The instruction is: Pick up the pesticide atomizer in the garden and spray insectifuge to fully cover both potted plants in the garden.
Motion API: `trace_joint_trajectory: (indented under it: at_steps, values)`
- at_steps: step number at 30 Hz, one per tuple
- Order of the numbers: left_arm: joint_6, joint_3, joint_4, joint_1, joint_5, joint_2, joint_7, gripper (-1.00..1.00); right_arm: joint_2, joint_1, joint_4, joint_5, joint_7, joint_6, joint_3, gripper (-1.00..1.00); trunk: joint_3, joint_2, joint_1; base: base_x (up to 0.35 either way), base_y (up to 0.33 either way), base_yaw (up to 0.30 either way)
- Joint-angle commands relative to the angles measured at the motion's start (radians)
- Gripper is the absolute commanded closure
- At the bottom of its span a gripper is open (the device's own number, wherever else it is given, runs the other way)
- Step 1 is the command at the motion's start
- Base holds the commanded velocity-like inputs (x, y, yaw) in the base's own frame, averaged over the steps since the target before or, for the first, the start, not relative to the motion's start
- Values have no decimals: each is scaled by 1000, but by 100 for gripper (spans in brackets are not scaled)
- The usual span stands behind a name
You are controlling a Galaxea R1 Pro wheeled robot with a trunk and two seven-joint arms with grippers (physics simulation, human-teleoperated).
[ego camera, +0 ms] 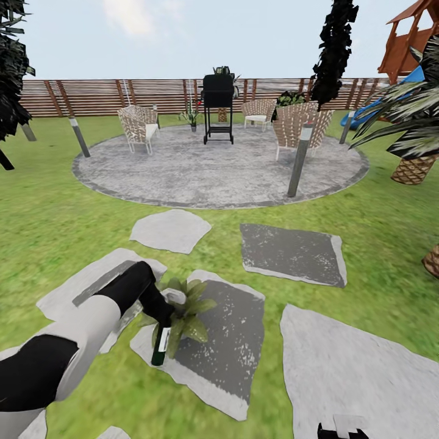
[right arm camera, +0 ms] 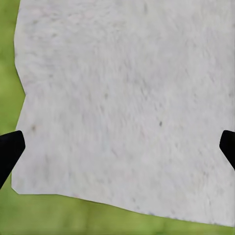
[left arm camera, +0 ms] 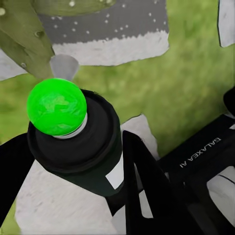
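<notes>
Speckled stone (ego camera: 238, 341) under slim cylindrical atomizer (ego camera: 161, 346)

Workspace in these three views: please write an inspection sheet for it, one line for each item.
Surface: green lawn with pale stepping stones and a round grey patio.
Job's things: pesticide atomizer, dark green with a white label, held upright beside one potted plant on a stone; in the left wrist view its top is bright green.
Clutter: nothing seen.
Grippers: left gripper shut on the atomizer; right gripper open above a pale stone.
Cables: nothing seen.
Surroundings: black grill, wicker chairs, grey bollard lamps, slatted wooden fence, palm, playset.
</notes>
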Motion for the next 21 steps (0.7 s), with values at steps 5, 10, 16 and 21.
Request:
trace_joint_trajectory:
  at_steps: [5, 10, 16, 21]
  values:
    - [5, -6, -3, 13, -9, 7, -10, 100, 0, -1, 1, 11, -4, -3, -8, -100, -1, 0, 0, 0, 0, 0]
    - [4, -4, -2, 19, -10, -3, -10, 100, 0, -1, 0, 9, -4, -3, -8, -100, -1, 0, 0, 62, -38, 0]
    - [4, -3, -1, 24, -9, -6, -10, 100, 2, -1, 0, 9, -4, -4, -8, -100, -1, 0, 0, 229, -153, 99]
    - [2, -2, 10, 48, -9, -2, -10, 100, 2, -1, -1, 8, -4, -5, -8, -100, -2, 0, 0, 245, -154, 121]
